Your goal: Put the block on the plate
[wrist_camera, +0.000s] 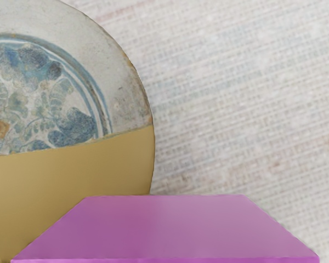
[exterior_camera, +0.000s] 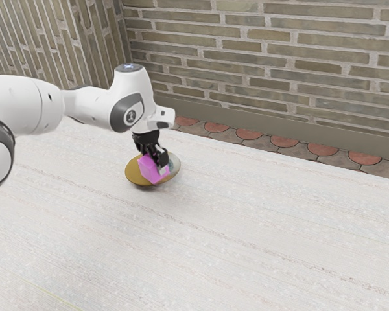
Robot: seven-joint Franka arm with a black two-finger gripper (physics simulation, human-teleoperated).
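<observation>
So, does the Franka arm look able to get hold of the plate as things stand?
Probably not yet: the end effector looks shut on the pink block, so it would likely have to let that go first. Otherwise the way seems free, with part of the plate lying bare beside the block.

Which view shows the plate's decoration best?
The wrist view: the blue pattern on the plate and its gold-coloured part appear close up, though cropped. The exterior view takes in more of its outline, but small, partly covered by the block and pincer.
</observation>
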